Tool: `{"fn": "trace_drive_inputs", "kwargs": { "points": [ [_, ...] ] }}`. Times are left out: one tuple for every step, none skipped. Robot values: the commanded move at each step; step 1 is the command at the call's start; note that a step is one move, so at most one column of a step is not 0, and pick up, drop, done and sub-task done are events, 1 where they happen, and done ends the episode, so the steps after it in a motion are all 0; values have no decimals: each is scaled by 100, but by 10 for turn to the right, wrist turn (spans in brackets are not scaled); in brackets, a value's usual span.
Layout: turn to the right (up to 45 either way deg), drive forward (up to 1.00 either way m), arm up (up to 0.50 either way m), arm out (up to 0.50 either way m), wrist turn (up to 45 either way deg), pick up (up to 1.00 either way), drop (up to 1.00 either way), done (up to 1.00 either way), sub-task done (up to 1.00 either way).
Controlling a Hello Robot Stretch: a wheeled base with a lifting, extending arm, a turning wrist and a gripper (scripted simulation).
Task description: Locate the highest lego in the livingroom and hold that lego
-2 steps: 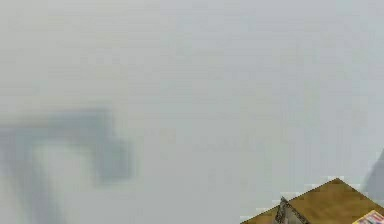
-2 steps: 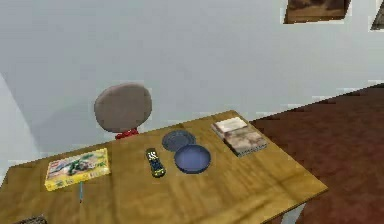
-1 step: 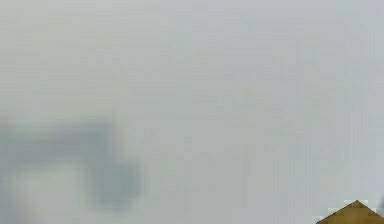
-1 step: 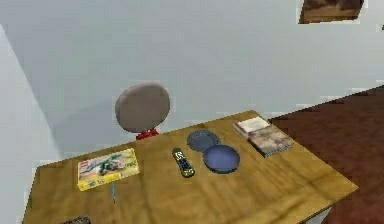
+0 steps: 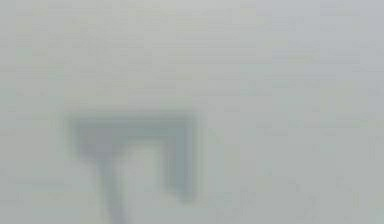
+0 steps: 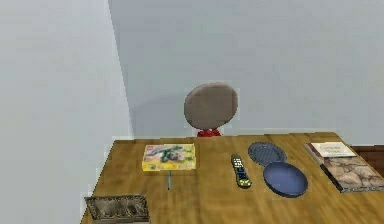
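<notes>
A wooden table (image 6: 215, 190) stands against a pale grey wall (image 6: 280, 60), seen from above in the arm side view. Toward the table's left lies a flat yellow box (image 6: 168, 157) with a colourful picture on its top, the kind of box a lego set comes in; it rests flat on the tabletop, with a thin stick right at its near edge. The thin small stick-like item (image 6: 170, 183) lies just below it. Near the middle lies a dark remote control (image 6: 239, 170). To its right are two blue-grey plates (image 6: 285, 180), one behind the other, then a stack of books (image 6: 345, 165) at the right edge. A flat framed object (image 6: 118, 207) sits at the table's near left corner. Behind the table stands a chair (image 6: 210, 105) with a round grey-brown back and a red seat. The gripper's state cannot be told.
</notes>
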Motion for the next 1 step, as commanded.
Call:
{"fn": "trace_drive_inputs", "kwargs": {
  "points": [
    [0,0,50,0,0,0,0,0,0]
  ]
}}
